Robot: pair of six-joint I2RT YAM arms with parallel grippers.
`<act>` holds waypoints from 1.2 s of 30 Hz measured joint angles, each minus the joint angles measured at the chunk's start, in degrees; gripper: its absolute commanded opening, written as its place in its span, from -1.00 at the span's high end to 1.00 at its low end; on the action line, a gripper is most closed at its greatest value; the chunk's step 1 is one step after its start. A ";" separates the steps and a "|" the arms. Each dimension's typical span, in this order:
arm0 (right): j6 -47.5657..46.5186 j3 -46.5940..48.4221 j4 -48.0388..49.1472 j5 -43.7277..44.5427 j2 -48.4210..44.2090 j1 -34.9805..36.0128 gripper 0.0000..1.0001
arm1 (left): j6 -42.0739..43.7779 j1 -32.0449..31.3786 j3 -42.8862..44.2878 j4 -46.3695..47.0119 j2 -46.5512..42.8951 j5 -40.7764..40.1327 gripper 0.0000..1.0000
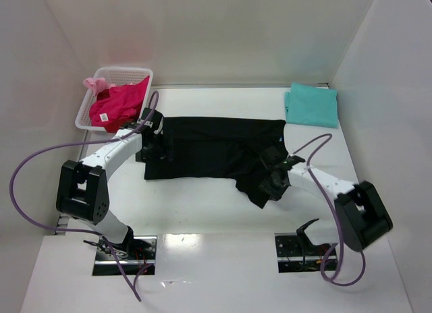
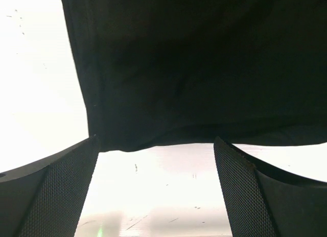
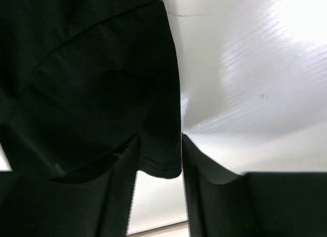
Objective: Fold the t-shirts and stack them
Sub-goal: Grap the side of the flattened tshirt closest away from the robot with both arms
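The black t-shirt (image 1: pixel 209 151) lies spread across the middle of the table. My left gripper (image 1: pixel 152 132) is at its left edge. In the left wrist view the left gripper (image 2: pixel 156 145) is open wide, with the shirt's hem (image 2: pixel 153 140) level with its fingertips and bare table between the fingers. My right gripper (image 1: pixel 273 175) is on the shirt's near right sleeve. In the right wrist view the right gripper (image 3: pixel 158 140) is closed to a narrow gap, over a hemmed flap (image 3: pixel 161 155) that lies flat. The teal t-shirt (image 1: pixel 311 104) lies folded at the back right. The magenta-pink t-shirt (image 1: pixel 118 105) sits in the basket.
The white lattice basket (image 1: pixel 128 74) stands at the back left, against the left wall. White walls enclose the table on three sides. Purple cables (image 1: pixel 27 164) loop off both arms. The arm bases (image 1: pixel 125 252) sit at the near edge.
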 measured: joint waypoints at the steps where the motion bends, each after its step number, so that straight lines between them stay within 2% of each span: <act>1: -0.24 0.68 -0.42 0.17 1.51 0.00 0.02 | 0.00 0.04 0.09 -0.15 0.00 -0.28 -1.00; 4: -1.18 3.41 -0.61 -0.13 6.69 0.11 -0.10 | 0.02 0.28 0.39 -0.28 0.00 -0.72 -1.00; 8: -1.95 3.91 -0.42 -0.31 7.23 0.20 -0.18 | 0.02 0.68 0.66 -0.44 0.00 -0.96 -1.00; 15: -2.51 4.22 -1.07 -0.09 7.89 0.20 0.45 | 0.02 1.14 0.74 -0.57 0.17 -1.20 -1.00; 16: -2.69 4.44 -1.25 -0.09 8.22 0.20 0.62 | 0.09 1.22 0.74 -0.57 0.20 -1.18 -1.00; 18: -2.73 4.74 -1.27 -0.20 8.59 0.20 0.71 | 0.22 1.53 0.74 -0.57 0.26 -1.18 -1.00; 20: -2.82 4.81 -1.25 -0.22 8.68 0.20 0.88 | 0.24 1.90 0.79 -0.57 0.52 -1.20 -1.00; 25: -2.75 4.87 -1.18 -0.33 8.76 0.20 0.97 | 0.24 2.25 0.87 -0.63 1.11 -1.27 -1.00; 36: -2.58 4.92 -1.51 0.44 7.74 0.20 0.97 | -4.15 3.78 0.04 -3.08 0.76 0.42 -1.00</act>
